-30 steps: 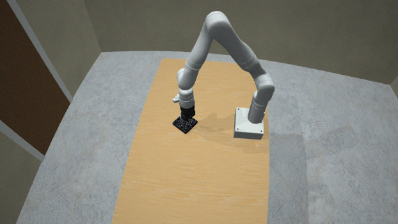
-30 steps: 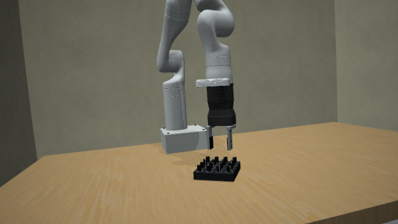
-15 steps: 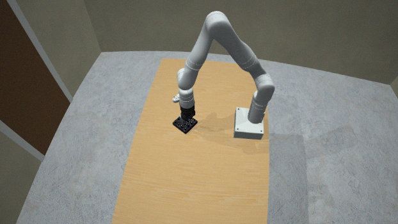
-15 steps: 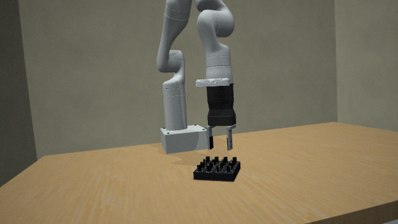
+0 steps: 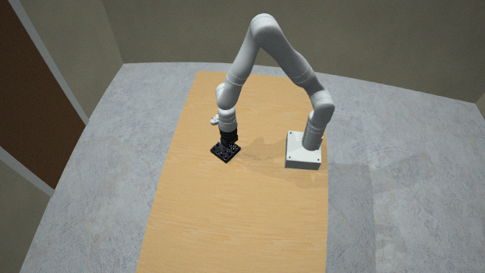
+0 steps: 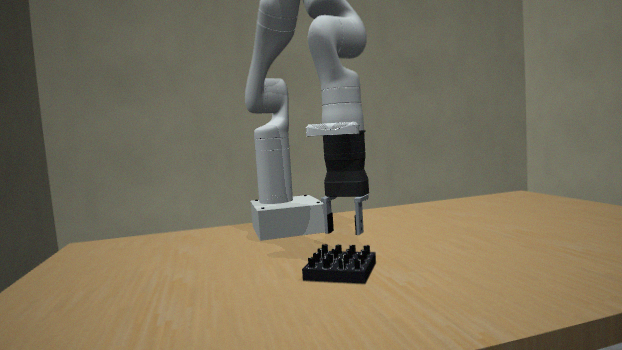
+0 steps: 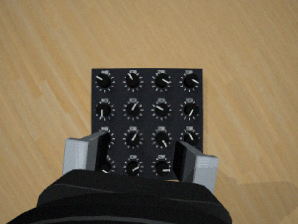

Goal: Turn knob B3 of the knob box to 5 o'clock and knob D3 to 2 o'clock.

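Note:
The black knob box (image 5: 225, 154) (image 6: 340, 272) (image 7: 147, 98) stands flat on the wooden table (image 5: 234, 218) (image 6: 450, 260). It carries four rows of four small black knobs, each with a white line. The printed names are too small to read, so I cannot tell which knobs are B3 and D3. My gripper (image 6: 344, 231) (image 7: 141, 151) is open and empty. It points straight down and hangs a short way above the box, clear of the knobs. In the wrist view its two grey fingers straddle the two rows nearest the camera.
The arm's white base block (image 5: 303, 155) (image 6: 287, 220) stands on the table to one side of the box, a short gap away. The table's long edges drop to a grey floor (image 5: 390, 195). Walls stand further off.

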{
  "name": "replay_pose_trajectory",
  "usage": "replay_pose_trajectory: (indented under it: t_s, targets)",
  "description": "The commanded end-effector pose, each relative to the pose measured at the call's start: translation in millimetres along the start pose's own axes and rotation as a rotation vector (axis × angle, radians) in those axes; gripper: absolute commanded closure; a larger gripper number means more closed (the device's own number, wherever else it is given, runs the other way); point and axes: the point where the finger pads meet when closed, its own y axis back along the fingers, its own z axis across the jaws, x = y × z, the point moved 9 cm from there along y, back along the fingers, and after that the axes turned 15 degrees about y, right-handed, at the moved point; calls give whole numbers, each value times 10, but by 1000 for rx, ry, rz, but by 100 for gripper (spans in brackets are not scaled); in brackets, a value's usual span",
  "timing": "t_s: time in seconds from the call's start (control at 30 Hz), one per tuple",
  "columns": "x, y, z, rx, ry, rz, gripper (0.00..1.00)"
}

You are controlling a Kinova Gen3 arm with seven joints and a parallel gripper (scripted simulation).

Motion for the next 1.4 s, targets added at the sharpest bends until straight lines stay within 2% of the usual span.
replay_pose_trajectory:
  t_s: [0.0,0.87,1.37]
  targets:
    - [3,6,-3,1,0,1,0]
    - [-7,6,-4,1,0,1,0]
    - [-183,7,-32,1,-1,0,0]
